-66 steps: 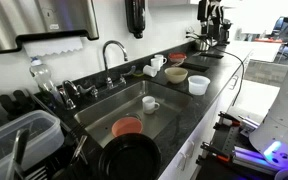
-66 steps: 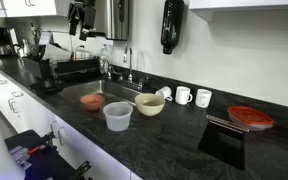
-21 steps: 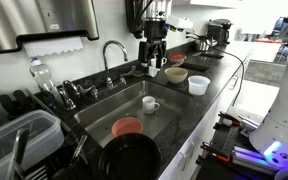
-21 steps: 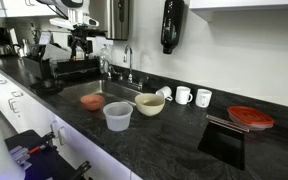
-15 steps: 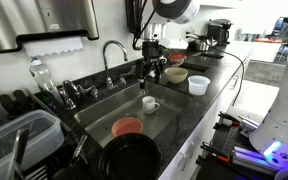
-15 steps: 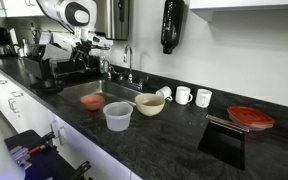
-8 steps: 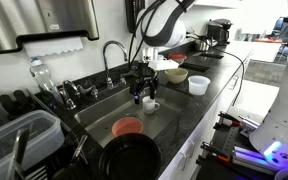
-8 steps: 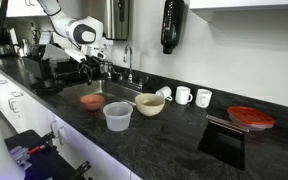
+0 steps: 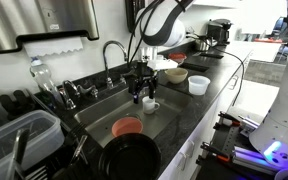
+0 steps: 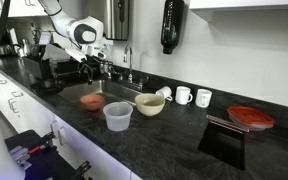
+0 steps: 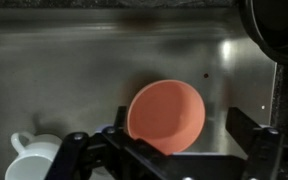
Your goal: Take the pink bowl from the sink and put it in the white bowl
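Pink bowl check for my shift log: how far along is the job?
Done: nothing yet; the pink bowl lies in the sink, untouched. In hand: the open gripper hangs over the sink near a white mug. Left: grasp the bowl, lift it, set it in the white bowl on the counter.

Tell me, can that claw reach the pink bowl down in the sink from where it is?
Probably yes. The gripper hangs open over the sink, and in the wrist view the pink bowl lies bare below it, with nothing on top. The white mug sits off to one side.
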Available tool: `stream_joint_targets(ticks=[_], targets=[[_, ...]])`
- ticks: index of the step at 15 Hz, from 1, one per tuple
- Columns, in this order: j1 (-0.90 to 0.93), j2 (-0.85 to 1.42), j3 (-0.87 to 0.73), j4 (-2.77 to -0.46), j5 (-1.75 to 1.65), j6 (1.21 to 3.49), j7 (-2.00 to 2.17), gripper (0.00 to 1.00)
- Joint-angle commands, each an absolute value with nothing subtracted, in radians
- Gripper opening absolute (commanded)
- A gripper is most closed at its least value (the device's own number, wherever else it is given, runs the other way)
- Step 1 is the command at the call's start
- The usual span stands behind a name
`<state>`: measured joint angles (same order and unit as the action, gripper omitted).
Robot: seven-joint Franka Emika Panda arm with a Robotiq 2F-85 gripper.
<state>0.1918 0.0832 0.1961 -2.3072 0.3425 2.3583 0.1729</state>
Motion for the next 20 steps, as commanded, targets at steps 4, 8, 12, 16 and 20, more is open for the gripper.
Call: stream_joint_targets(ticks=[4,8,12,16,20], targets=[[0.179,0.211,0.199,-2.286,0.458,2.375,0.152,1.0],[0.172,0.315,0.194,-2.269,0.494,2.418,0.161,1.0],[0.156,0.403,0.198,-2.221,0.495,2.444,0.14,1.0],[0.166,0.486,0.191,-2.143,0.461,2.427,0.164,1.0],[0.178,0.543,0.18,-2.091,0.424,2.425,0.185,0.75]])
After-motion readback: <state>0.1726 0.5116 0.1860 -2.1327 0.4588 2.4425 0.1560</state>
